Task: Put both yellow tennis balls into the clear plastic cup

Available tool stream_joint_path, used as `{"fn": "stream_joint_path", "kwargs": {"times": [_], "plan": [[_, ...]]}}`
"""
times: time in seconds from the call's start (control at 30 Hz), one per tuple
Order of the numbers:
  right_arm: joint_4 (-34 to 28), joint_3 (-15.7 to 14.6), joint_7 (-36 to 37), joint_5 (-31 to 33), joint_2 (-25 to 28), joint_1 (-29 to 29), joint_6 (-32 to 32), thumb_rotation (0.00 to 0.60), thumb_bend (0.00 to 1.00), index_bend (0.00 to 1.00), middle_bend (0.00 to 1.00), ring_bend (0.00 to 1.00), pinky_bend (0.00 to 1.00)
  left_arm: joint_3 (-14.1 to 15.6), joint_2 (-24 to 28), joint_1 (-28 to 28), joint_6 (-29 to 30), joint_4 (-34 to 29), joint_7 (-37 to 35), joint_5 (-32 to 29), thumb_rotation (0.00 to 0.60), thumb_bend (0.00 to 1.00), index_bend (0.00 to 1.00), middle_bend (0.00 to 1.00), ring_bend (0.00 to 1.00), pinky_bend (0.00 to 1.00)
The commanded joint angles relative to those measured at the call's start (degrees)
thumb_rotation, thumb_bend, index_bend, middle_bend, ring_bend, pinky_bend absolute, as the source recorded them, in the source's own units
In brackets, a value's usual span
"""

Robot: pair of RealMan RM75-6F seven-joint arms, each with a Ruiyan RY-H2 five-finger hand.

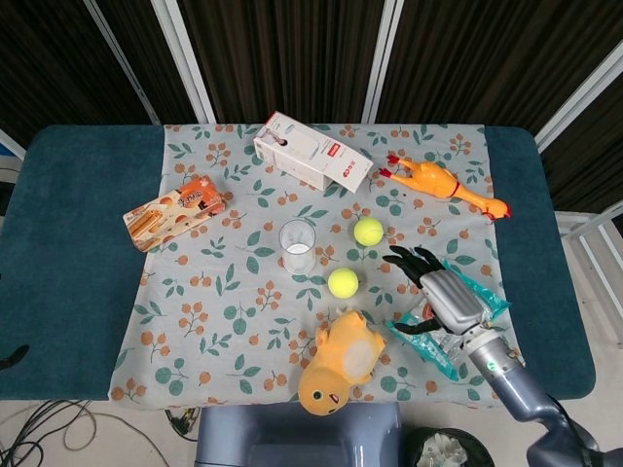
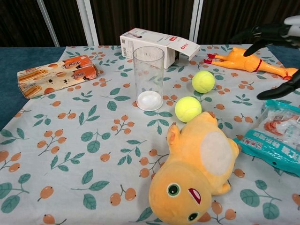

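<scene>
Two yellow tennis balls lie beside the upright clear cup.

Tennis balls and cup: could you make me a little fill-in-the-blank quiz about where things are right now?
1. Both yellow tennis balls lie on the ____, not in the clear plastic cup.
2. The cup stands ____.
3. The right hand hovers with fingers ____, holding nothing.
4. The hand is above the ____ snack packet.

Missing words: tablecloth; upright; spread; teal
</scene>
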Motion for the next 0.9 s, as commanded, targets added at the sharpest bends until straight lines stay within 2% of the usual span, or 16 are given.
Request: {"fn": "stream_joint_path", "kwargs": {"times": [0.03, 0.17, 0.37, 0.67, 0.9], "plan": [[1.78, 2.75, -9.1, 9.68, -6.56, 4.72, -4.32, 0.6, 0.18, 0.15, 0.07, 0.17, 0.04, -0.08, 0.01, -0.1, -0.27, 0.06, -0.05, -0.29, 0.6, 0.0, 0.06, 0.0, 0.0, 0.12], [2.76, 3.49, -15.79, 16.29, -10.47, 7.17, -4.24, 0.6, 0.18, 0.15, 0.07, 0.17, 0.04, -0.22, -0.03, -0.23, -0.53, 0.11, 0.02, -0.67, 0.6, 0.0, 0.06, 0.0, 0.0, 0.12], [4.87, 3.72, -23.12, 22.88, -15.99, 10.34, -2.97, 0.6, 0.18, 0.15, 0.07, 0.18, 0.04, -0.43, -0.13, -0.46, -1.01, 0.21, 0.24, -1.3, 0.6, 0.0, 0.06, 0.0, 0.0, 0.11], [11.04, 2.96, -26.51, 25.11, -23.99, 11.67, 1.09, 0.6, 0.18, 0.15, 0.13, 0.24, 0.04, -0.5, -0.2, -0.62, -1.37, 0.27, 0.42, -1.75, 0.6, 0.0, 0.06, 0.0, 0.0, 0.11], [14.87, 2.97, -28.23, 26.45, -26.92, 12.83, 1.14, 0.6, 0.19, 0.19, 0.14, 0.26, 0.04, -0.7, -0.13, -0.65, -1.39, 0.33, 0.23, -2.15, 0.6, 0.0, 0.06, 0.0, 0.0, 0.11]]}}
